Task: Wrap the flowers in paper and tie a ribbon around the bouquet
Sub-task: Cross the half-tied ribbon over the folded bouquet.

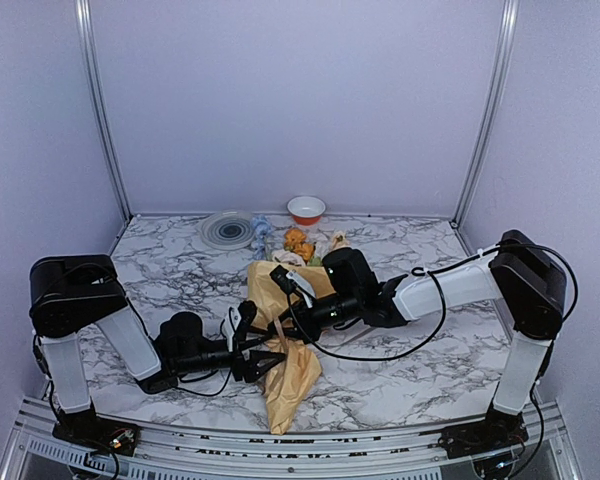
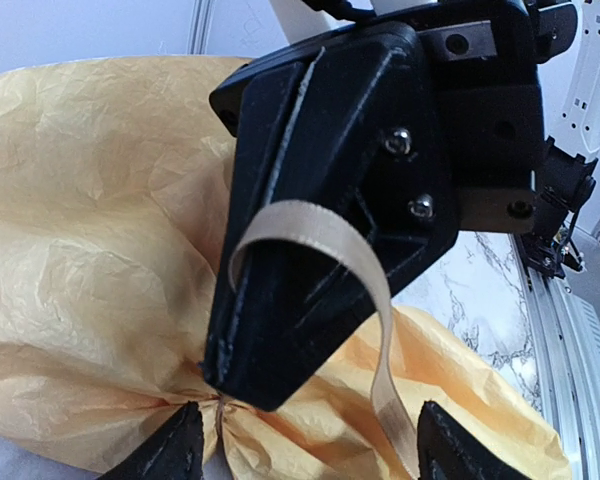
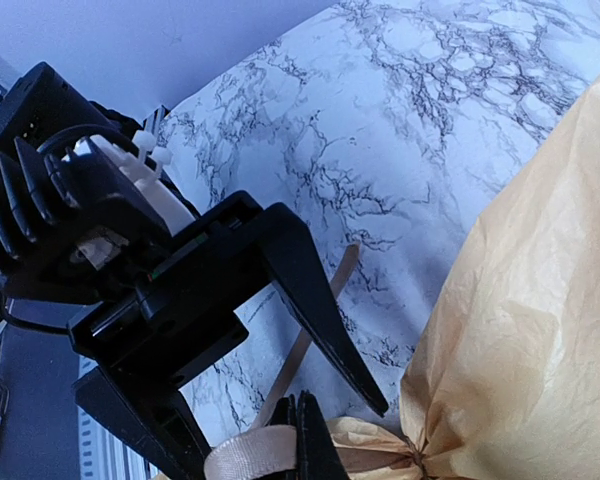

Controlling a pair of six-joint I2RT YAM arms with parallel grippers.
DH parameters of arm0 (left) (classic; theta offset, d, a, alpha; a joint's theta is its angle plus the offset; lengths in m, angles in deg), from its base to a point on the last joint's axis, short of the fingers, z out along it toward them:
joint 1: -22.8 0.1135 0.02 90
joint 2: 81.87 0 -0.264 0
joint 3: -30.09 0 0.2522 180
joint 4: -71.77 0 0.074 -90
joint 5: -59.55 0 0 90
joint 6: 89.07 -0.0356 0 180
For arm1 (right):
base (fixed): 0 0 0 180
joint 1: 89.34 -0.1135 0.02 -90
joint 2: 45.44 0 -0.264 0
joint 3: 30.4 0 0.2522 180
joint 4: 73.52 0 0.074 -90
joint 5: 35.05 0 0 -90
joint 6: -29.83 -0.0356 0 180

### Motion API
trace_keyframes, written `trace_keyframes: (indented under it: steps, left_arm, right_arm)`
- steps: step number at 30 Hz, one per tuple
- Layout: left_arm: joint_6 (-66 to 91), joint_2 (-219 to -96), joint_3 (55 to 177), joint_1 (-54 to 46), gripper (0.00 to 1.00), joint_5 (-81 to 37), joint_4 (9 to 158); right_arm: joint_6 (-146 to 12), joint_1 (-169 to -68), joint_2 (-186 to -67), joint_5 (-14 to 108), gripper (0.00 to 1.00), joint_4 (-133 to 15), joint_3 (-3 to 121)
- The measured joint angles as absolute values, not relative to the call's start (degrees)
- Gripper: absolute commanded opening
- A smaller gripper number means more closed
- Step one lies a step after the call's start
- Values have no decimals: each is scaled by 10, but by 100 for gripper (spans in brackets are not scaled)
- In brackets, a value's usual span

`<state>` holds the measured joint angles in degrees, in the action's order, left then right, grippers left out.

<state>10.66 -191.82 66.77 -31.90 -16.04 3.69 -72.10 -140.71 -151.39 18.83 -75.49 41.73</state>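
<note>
The bouquet (image 1: 285, 345) lies in the middle of the marble table (image 1: 170, 265), a crinkly tan-yellow paper cone squeezed thin at its waist, with bare table on both sides. The right gripper (image 2: 242, 385) is black and pointy, its fingers pressed together on the ribbon (image 2: 325, 235). The left wrist view shows that flat beige strip curling over it in a loop, just a thin strip from the top. The left gripper (image 2: 305, 455) holds its two fingers wide apart, close to the waist.
</note>
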Motion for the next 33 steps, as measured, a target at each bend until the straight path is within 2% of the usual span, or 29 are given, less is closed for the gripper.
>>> trace_keyframes:
  steps: [11,19,23,28,31,33]
  left_arm:
    - [105,-1935,697,-319,50,-153,35]
    - [104,-1935,712,-314,2,-149,54]
    - [106,-1936,712,-313,0,-148,62]
    - [108,-1936,713,-313,0,-150,62]
    - [108,-1936,713,-313,0,-151,62]
    - [108,-1936,712,-313,0,-155,62]
  right_arm:
    - [-721,-1407,-1514,188,0,-754,417]
    - [-721,-1406,-1514,179,0,-751,418]
    - [-721,-1405,-1513,182,0,-749,420]
    - [-716,-1405,-1505,202,11,-729,421]
    - [-708,-1405,-1480,230,26,-698,420]
    - [-702,-1405,-1454,257,33,-674,420]
